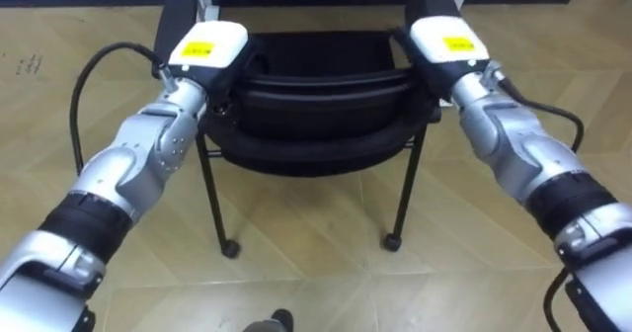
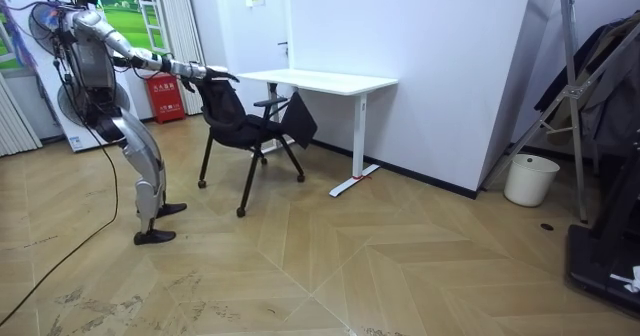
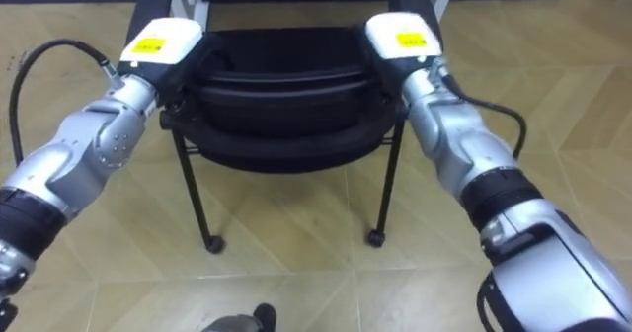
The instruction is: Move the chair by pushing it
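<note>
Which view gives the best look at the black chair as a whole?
The room view: the chair shows whole from the side, backrest, seat and legs, standing by the white desk. The eye views look down on its backrest and seat from behind, with two legs reaching the floor.

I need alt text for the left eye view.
From above: the robot's left hand and right hand are at the two top backrest corners of a black chair, which stands on a wooden floor.

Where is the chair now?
The chair stands on the room view's left, between the robot and the white desk, with the left hand and right hand at its backrest's sides.
</note>
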Robot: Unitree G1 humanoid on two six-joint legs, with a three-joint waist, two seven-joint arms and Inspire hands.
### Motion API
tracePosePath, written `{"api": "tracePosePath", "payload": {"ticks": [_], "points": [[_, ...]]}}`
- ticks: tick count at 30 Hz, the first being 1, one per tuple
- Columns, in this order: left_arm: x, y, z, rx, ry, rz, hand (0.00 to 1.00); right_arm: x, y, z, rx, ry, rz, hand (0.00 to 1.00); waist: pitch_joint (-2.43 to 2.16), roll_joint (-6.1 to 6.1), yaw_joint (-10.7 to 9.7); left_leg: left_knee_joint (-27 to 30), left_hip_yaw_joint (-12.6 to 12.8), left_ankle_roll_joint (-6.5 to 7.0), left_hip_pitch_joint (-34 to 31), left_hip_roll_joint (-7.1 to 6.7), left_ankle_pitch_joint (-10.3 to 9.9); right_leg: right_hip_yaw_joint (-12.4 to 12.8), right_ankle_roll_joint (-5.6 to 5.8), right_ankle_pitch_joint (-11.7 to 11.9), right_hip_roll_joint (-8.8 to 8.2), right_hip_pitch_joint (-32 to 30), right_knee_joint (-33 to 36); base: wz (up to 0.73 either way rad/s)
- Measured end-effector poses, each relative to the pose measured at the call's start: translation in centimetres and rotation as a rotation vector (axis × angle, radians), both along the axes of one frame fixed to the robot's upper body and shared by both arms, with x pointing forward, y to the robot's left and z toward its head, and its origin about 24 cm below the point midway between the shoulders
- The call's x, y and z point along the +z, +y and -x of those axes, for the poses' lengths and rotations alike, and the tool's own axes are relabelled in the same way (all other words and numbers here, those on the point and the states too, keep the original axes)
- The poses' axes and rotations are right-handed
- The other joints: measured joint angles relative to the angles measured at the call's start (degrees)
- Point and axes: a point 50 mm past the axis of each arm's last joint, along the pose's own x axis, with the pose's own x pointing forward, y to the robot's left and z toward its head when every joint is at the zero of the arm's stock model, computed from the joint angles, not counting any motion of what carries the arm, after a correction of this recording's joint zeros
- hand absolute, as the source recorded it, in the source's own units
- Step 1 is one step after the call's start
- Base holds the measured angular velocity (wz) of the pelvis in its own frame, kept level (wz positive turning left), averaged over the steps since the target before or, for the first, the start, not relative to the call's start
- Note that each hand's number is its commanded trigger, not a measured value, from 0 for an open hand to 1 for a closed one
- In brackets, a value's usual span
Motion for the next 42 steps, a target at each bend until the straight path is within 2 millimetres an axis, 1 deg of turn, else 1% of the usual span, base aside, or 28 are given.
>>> {"api": "tracePosePath", "payload": {"ticks": [2,4,6,7,8,9,10,11,12,13,14,15,17,18,21,25,27,28,29,30,31,33,35,36,37,39,40,42], "points": [[1.3,-0.2,-0.3,-0.035,-0.026,-0.020,0.00,1.9,-1.8,-0.1,-0.022,-0.025,0.055,0.00,-0.08,0.10,0.19,-1.08,1.35,0.37,1.41,0.69,0.20,0.89,0.11,1.29,0.97,1.53,-2.47,-0.21],[1.7,0.5,-0.4,-0.024,-0.030,-0.040,0.00,4.4,-2.6,0.1,-0.024,-0.112,0.080,0.00,-0.33,0.49,-0.34,-2.51,2.23,0.67,3.11,1.08,0.39,2.30,0.30,2.62,1.89,3.09,-4.70,-0.25],[2.7,1.0,-0.7,-0.020,-0.038,-0.072,0.00,9.5,-3.7,0.3,-0.033,-0.280,0.127,0.00,-0.81,1.05,-1.15,-3.71,3.24,0.90,5.02,1.47,0.56,3.32,0.58,4.09,2.62,5.19,-7.52,-0.24],[3.5,0.9,-0.7,-0.031,-0.061,-0.079,0.00,10.6,-4.2,0.4,-0.049,-0.322,0.132,0.00,-0.97,1.03,-1.04,-4.11,3.42,0.90,5.56,1.53,0.56,3.49,0.65,4.36,2.78,5.70,-8.18,-0.20],[6.1,0.7,-0.7,-0.058,-0.144,-0.098,0.00,12.9,-5.4,0.8,-0.093,-0.398,0.149,0.00,-1.54,0.80,-0.68,-5.03,3.94,0.97,6.63,1.76,0.61,3.90,0.71,5.08,3.20,6.82,-9.83,-0.23],[10.1,0.6,-0.9,-0.075,-0.259,-0.091,0.00,15.0,-6.2,1.4,-0.126,-0.465,0.165,0.00,-2.51,0.57,-0.53,-5.73,4.22,0.97,7.38,1.86,0.61,4.37,0.79,5.83,3.60,7.74,-11.56,-0.16],[12.4,0.7,-1.1,-0.075,-0.320,-0.058,0.00,15.9,-6.5,1.8,-0.137,-0.502,0.165,0.00,-2.74,0.43,-0.94,-6.20,4.21,0.99,8.03,1.76,0.62,4.28,0.90,6.04,3.64,8.56,-12.27,-0.11],[16.5,1.5,-1.0,-0.050,-0.460,0.033,0.00,17.3,-6.5,2.2,-0.132,-0.570,0.139,0.00,-3.29,0.01,-2.10,-7.65,4.91,1.17,10.01,1.54,0.77,4.58,1.14,6.21,3.41,10.18,-13.21,-0.15],[19.7,2.8,-0.2,-0.020,-0.607,0.101,0.00,18.5,-6.2,2.9,-0.107,-0.628,0.131,0.00,-4.71,-0.25,-3.16,-8.98,5.72,1.18,11.45,1.34,0.76,5.51,1.47,6.40,3.37,11.11,-14.48,-0.22],[21.3,3.6,0.4,-0.006,-0.679,0.124,0.00,19.4,-6.3,3.4,-0.096,-0.659,0.135,0.00,-4.95,-0.25,-4.03,-9.47,5.84,1.19,12.18,1.17,0.75,5.78,1.58,6.47,3.34,11.78,-15.01,-0.21],[23.9,5.0,1.5,0.013,-0.789,0.154,0.00,21.1,-6.8,4.6,-0.088,-0.727,0.124,0.00,-4.93,-0.26,-5.76,-10.25,6.04,1.22,13.80,0.89,0.60,6.13,1.76,6.48,3.22,13.24,-15.76,-0.11],[24.9,5.8,2.0,0.027,-0.829,0.171,0.00,21.9,-7.3,5.1,-0.098,-0.754,0.122,0.00,-4.95,-0.29,-6.03,-10.91,6.47,1.22,14.75,0.82,0.60,6.72,1.82,6.44,3.16,13.72,-15.89,-0.28],[27.6,8.9,4.1,0.090,-0.937,0.200,0.00,26.0,-9.8,7.9,-0.164,-0.857,0.141,0.00,-5.06,-0.03,-6.54,-12.88,8.21,1.16,16.88,0.84,0.55,8.24,1.99,6.41,3.17,14.50,-16.67,-0.34],[28.6,10.4,5.1,0.134,-0.976,0.165,0.00,27.8,-11.1,9.7,-0.214,-0.915,0.174,0.00,-5.08,0.00,-7.79,-13.13,8.26,1.10,17.05,0.90,0.52,8.27,2.02,6.39,3.24,14.88,-17.26,-0.09],[30.2,13.6,7.6,0.239,-1.045,0.089,0.00,31.3,-13.5,13.9,-0.306,-1.065,0.165,0.00,-5.08,0.02,-9.22,-13.49,8.82,0.62,17.38,1.14,0.10,9.31,1.93,6.43,3.61,14.79,-17.75,-0.16],[32.7,16.5,11.2,0.342,-1.169,0.042,0.00,34.7,-15.4,18.9,-0.383,-1.247,0.107,0.00,-5.15,0.20,-9.99,-13.84,9.89,0.38,16.76,1.51,-0.22,10.44,1.81,6.50,4.01,13.85,-18.59,-0.15],[32.9,20.0,14.1,0.457,-1.210,0.046,0.00,35.8,-16.9,21.7,-0.430,-1.320,0.082,0.00,-5.48,0.48,-11.01,-14.09,10.06,0.10,16.91,1.61,-0.68,10.91,1.80,6.50,4.22,14.00,-19.30,-0.08],[32.7,21.1,14.7,0.499,-1.209,0.048,0.00,36.1,-17.4,22.4,-0.447,-1.338,0.075,0.00,-5.55,0.59,-11.15,-14.10,10.09,0.05,16.93,1.62,-0.74,10.97,1.77,6.51,4.25,14.07,-19.49,-0.08],[31.9,23.3,15.8,0.591,-1.201,0.073,0.00,36.1,-18.4,23.5,-0.491,-1.365,0.049,0.00,-5.67,0.82,-11.38,-14.13,10.11,-0.05,17.12,1.63,-0.86,10.97,1.77,6.51,4.24,14.25,-19.49,-0.06],[30.3,25.9,16.7,0.698,-1.180,0.116,0.00,35.7,-19.6,24.1,-0.533,-1.383,0.004,0.00,-5.68,1.02,-11.43,-14.18,10.31,-0.18,17.69,1.63,-0.94,11.15,1.77,6.51,4.25,14.66,-19.50,-0.07],[29.5,27.2,17.3,0.749,-1.167,0.137,0.00,35.3,-20.3,24.4,-0.553,-1.388,-0.021,0.00,-5.64,1.11,-11.47,-14.20,10.33,-0.28,18.00,1.65,-1.03,11.18,1.77,6.47,4.26,14.93,-19.54,-0.10],[26.3,31.7,19.7,0.986,-1.110,0.231,0.00,33.7,-23.3,25.7,-0.677,-1.402,-0.133,0.00,-5.70,1.27,-11.87,-13.87,10.36,-0.32,17.88,1.82,-1.73,11.04,1.61,5.89,4.39,14.85,-19.38,0.00],[24.7,33.7,22.1,1.106,-1.140,0.315,0.00,32.2,-25.3,26.6,-0.769,-1.410,-0.195,0.00,-5.72,0.95,-11.81,-14.00,10.49,-0.38,17.83,1.79,-1.89,11.36,1.70,5.53,4.40,14.24,-19.25,-0.04],[23.3,34.9,24.0,1.181,-1.154,0.330,0.00,30.8,-26.7,27.3,-0.827,-1.402,-0.233,0.00,-6.01,0.74,-11.70,-14.03,10.79,-0.41,17.76,1.80,-2.09,11.77,1.73,5.38,4.40,13.99,-19.23,-0.10],[22.6,35.5,24.9,1.219,-1.159,0.350,0.00,30.0,-27.6,27.8,-0.868,-1.395,-0.258,0.00,-6.08,0.62,-11.66,-14.05,10.84,-0.41,17.83,1.79,-2.22,11.86,1.76,5.34,4.40,14.06,-19.27,-0.08],[18.2,37.1,27.6,1.363,-1.176,0.477,0.00,25.1,-30.8,29.1,-1.029,-1.376,-0.444,0.00,-6.23,-0.28,-11.63,-14.12,11.02,-0.53,18.88,1.75,-2.78,12.00,1.80,5.26,4.35,15.11,-19.49,-0.04],[16.6,37.4,28.3,1.400,-1.168,0.508,0.00,23.4,-31.5,29.5,-1.066,-1.370,-0.500,0.00,-6.20,0.11,-11.61,-14.09,11.02,-0.54,18.95,1.76,-2.92,11.96,1.80,5.26,4.36,15.22,-19.52,0.00],[8.6,37.9,31.9,1.597,-1.088,0.639,0.00,16.2,-33.7,32.3,-1.237,-1.342,-0.720,0.00,-6.18,-0.27,-11.11,-14.05,11.13,-0.45,19.14,1.70,-3.35,12.07,1.94,5.17,4.32,15.42,-19.52,0.00]]}}
